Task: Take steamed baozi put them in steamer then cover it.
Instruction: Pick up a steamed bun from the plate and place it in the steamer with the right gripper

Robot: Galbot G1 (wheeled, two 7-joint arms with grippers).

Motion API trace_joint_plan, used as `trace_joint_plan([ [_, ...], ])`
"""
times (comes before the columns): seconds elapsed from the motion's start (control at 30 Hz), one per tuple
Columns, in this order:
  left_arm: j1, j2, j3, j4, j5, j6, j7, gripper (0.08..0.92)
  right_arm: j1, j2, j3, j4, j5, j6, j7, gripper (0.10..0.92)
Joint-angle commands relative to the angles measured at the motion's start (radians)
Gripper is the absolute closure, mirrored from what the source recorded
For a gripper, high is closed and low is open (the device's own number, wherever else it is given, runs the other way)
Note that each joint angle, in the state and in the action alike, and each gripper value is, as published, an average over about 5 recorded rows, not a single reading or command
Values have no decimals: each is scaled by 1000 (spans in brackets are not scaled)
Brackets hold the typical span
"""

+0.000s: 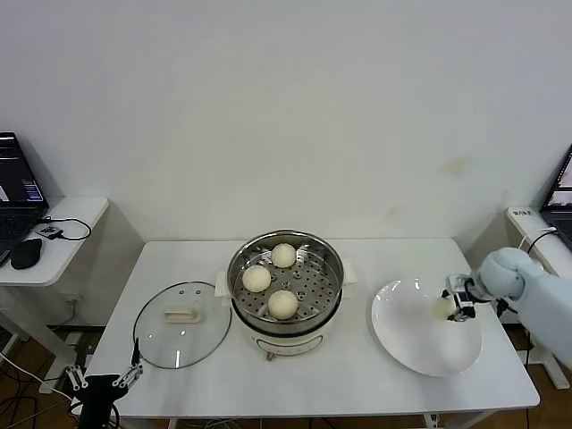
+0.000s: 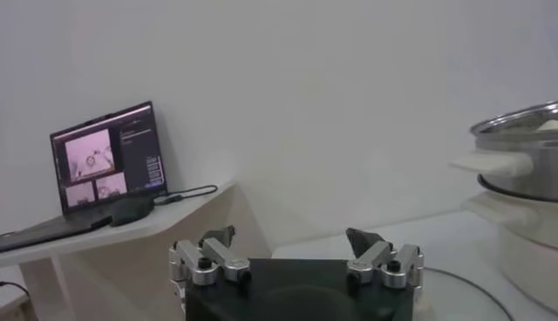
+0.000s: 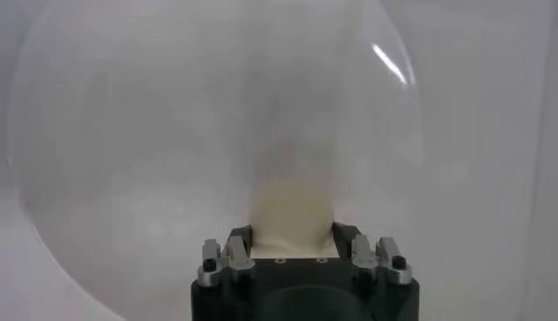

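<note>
The steel steamer [image 1: 332, 259] stands mid-table and holds three cream-white baozi on its perforated tray: one at the back [image 1: 284, 256], one at the left [image 1: 256, 279], one at the front [image 1: 283, 305]. The glass cover [image 1: 161, 340] lies flat on the table left of the steamer. My right gripper [image 1: 458, 304] is over the right part of the white plate [image 1: 420, 344], shut on the fourth baozi [image 1: 444, 307]. In the right wrist view this baozi [image 3: 292, 205] sits squeezed between the fingers of the right gripper [image 3: 292, 231]. My left gripper [image 1: 100, 382] is parked at the table's front left corner, open and empty [image 2: 292, 237].
A side table [image 1: 76, 219] with a laptop [image 1: 16, 188] and mouse stands to the left; the laptop also shows in the left wrist view [image 2: 109, 161]. Another laptop [image 1: 563, 192] is at the far right. The glass cover's rim [image 2: 523, 131] lies beside the left gripper.
</note>
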Motion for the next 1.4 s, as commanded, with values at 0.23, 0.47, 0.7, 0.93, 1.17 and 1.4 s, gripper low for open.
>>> trace_joint_plan([
  [0.23, -8, 16, 2, 9, -1, -4, -2, 177, 669, -27, -424, 256, 376, -171, 4, 429],
  [0.47, -24, 6, 9, 3, -1, -3, -2, 177, 888, 149, -580, 309, 625, -324, 110, 418],
  [0.7, -32, -9, 13, 1, 1, -2, -2, 177, 851, 286, -641, 334, 781, -425, 222, 415],
  [0.93, -39, -22, 9, -1, 4, -1, -2, 177, 752, 351, -692, 321, 800, -475, 294, 414],
  [1.17, -42, -26, 6, 8, 4, -4, -4, 177, 650, 409, -680, 244, 776, -514, 339, 414],
  [1.4, -41, -30, -2, 12, 4, -8, -6, 177, 583, 463, -654, 154, 721, -514, 338, 414],
])
